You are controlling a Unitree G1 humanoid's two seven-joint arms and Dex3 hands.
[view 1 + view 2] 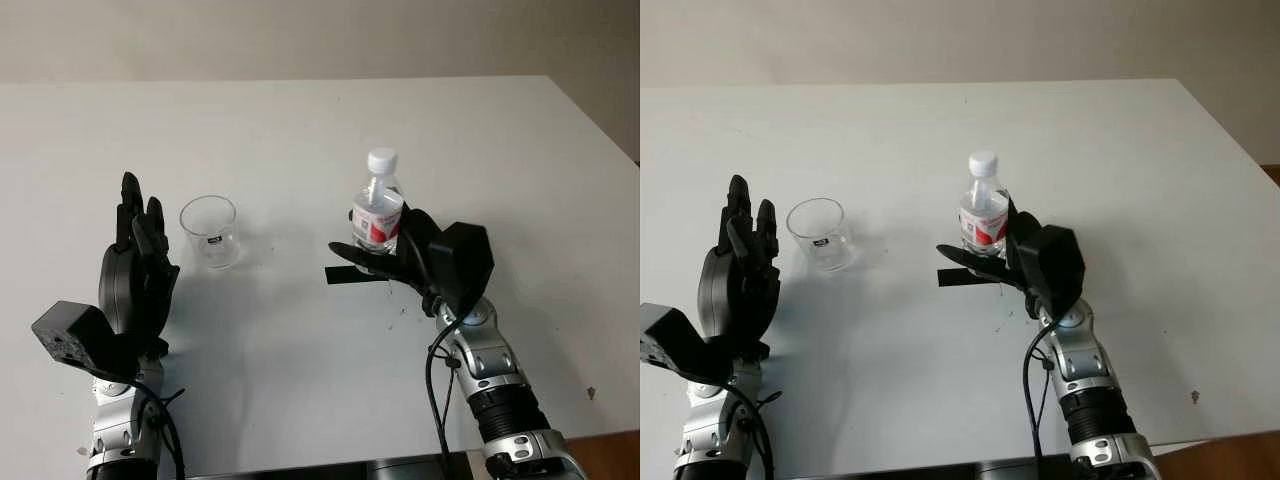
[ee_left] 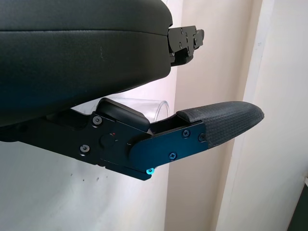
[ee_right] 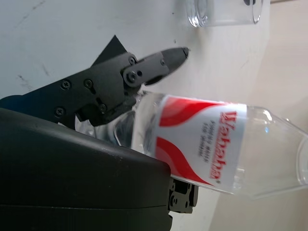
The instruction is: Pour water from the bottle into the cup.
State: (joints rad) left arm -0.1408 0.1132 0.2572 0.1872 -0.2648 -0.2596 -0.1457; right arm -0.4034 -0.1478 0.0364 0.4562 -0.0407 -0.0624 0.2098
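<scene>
The left robot hand [image 1: 138, 262] stands in the lower left of the frame, held upright with its fingers pointing toward the top of the picture — open and holding nothing. Its arm rises from the bottom edge, the wrist camera block jutting out at the far left. The right robot hand [image 1: 395, 255] sits right of centre, its arm slanting up from the bottom right. Its fingers [image 3: 144, 70] are curled round the bottle [image 1: 377, 212] — the palm shell presses against the lower body.
</scene>
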